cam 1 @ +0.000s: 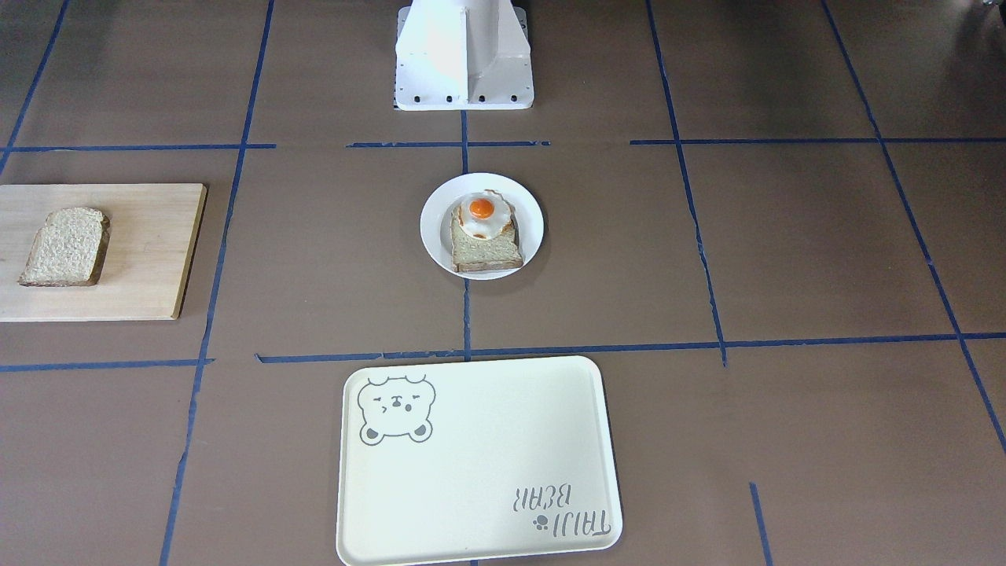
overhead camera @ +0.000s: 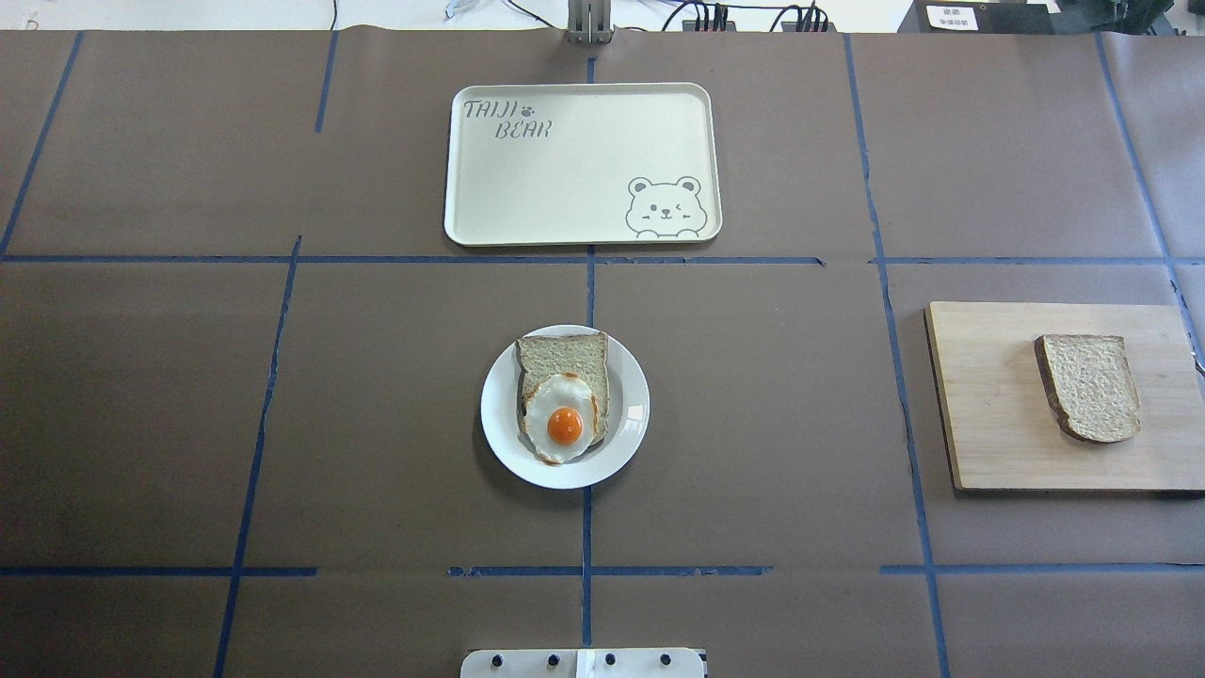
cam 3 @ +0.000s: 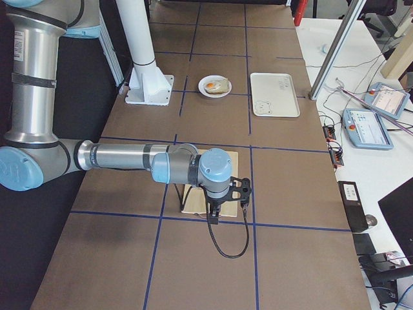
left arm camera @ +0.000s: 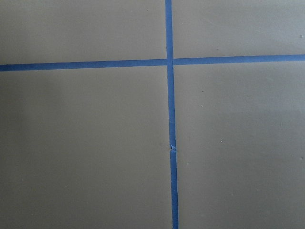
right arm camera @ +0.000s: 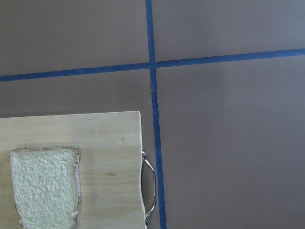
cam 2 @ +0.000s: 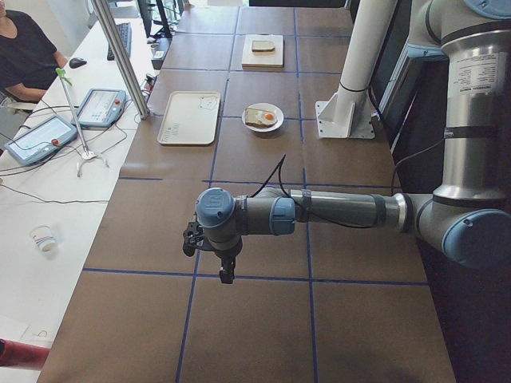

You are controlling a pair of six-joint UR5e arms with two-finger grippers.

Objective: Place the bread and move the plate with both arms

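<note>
At the right end of the table (overhead camera: pixel 377 424), flat on a wooden board (overhead camera: pixel 988 414), the bread (overhead camera: pixel 1089 387); well apart at centre, the plate (overhead camera: pixel 635 414) bearing egg-topped toast (overhead camera: pixel 563 358), with the bear tray (overhead camera: pixel 565 169) beyond. Hanging above the taped tabletop, the left gripper (cam 2: pixel 227 275); above the board's outer edge, the right gripper (cam 3: pixel 214 217). Impossible to tell jaws released from clenched on either.

A brown table (overhead camera: pixel 395 395) gridded with blue tape (overhead camera: pixel 586 527) adjoins a white desk (cam 2: pixel 20 295).
</note>
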